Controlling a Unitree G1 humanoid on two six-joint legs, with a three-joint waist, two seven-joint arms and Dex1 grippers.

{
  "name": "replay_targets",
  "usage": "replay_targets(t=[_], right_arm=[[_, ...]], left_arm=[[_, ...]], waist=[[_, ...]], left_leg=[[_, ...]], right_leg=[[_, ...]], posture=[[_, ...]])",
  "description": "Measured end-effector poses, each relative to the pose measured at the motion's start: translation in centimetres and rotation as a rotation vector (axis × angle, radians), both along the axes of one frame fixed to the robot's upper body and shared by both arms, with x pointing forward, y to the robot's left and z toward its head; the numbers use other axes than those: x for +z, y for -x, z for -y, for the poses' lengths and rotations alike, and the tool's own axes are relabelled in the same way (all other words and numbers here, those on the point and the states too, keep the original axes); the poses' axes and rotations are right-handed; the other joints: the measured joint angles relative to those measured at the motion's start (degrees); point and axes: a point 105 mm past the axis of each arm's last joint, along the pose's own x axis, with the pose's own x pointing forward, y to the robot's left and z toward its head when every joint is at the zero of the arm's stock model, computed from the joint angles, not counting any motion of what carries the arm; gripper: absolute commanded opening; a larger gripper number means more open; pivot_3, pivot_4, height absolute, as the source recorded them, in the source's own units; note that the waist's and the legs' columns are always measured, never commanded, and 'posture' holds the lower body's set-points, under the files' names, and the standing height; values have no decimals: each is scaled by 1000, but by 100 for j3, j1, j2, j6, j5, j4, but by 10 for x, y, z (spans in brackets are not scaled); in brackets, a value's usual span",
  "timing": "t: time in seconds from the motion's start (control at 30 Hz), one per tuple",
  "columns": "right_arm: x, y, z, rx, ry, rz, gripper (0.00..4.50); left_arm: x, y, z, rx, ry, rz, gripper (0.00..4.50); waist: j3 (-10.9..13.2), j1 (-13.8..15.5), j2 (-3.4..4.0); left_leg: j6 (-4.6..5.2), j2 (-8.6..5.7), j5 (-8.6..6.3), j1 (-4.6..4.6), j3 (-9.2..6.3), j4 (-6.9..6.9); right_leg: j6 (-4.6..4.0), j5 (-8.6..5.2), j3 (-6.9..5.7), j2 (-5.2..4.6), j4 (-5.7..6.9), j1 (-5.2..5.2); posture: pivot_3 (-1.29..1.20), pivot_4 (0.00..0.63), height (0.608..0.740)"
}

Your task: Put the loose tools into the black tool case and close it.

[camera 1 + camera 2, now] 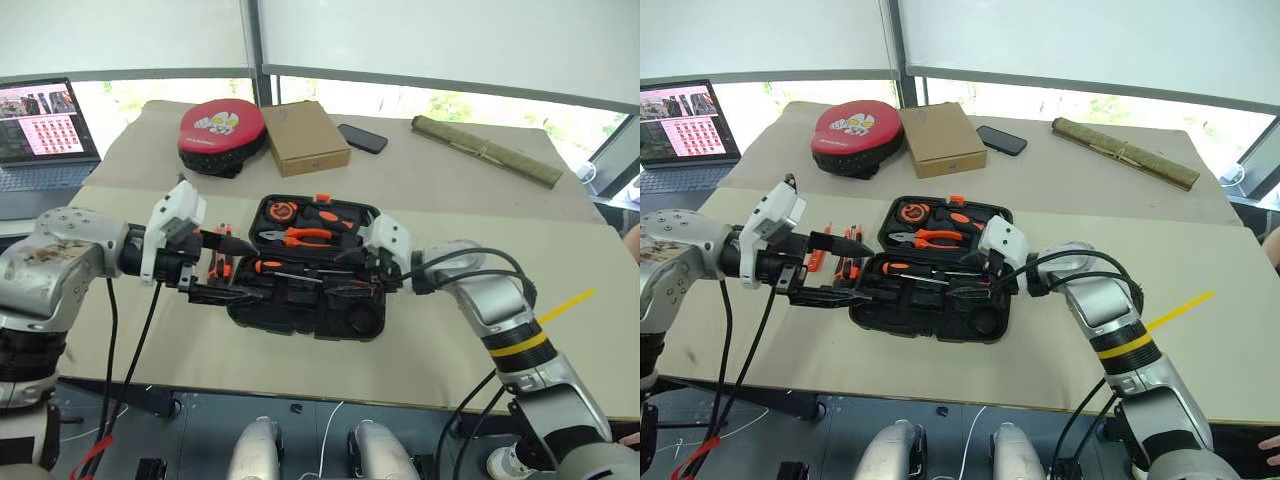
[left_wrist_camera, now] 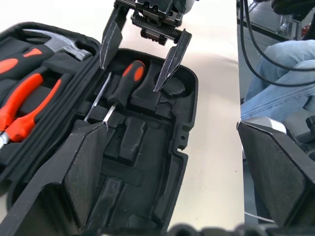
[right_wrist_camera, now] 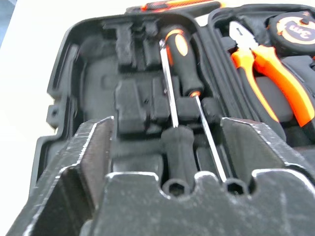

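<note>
Black tool case (image 1: 305,300) open at frame centre on tabletop (image 1: 450,340). Two screwdrivers (image 3: 182,73) seated in near half. Utility knife (image 1: 845,262) and tester still loose at case's left. Left gripper (image 1: 215,268) spread wide, empty; right gripper (image 2: 139,61) parted, empty, over screwdrivers. Closing pending.
</note>
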Motion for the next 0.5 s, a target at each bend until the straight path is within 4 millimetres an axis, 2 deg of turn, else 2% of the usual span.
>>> replay_targets(t=[0.27,0.3,0.5], right_arm=[[-7,-6,-4,-58,-1,-10,153],[-8,-7,-4,-61,6,-13,26],[-18,-9,-7,-67,87,27,26]], left_arm=[[-3,-3,1,-3,2,-8,4500],[-3,-3,1,-3,2,-5,4500],[-3,-6,0,4,1,-1,4500]], waist=[[0,-12,0],[0,-9,0],[0,-15,0]], left_leg=[[0,0,0,0,1,0],[0,0,0,0,0,-1],[0,0,0,4,0,-1]], right_leg=[[0,0,0,1,0,-1],[0,0,0,0,0,-1],[0,0,0,1,1,1]], posture=[[0,150,740],[0,150,740],[0,150,740]])
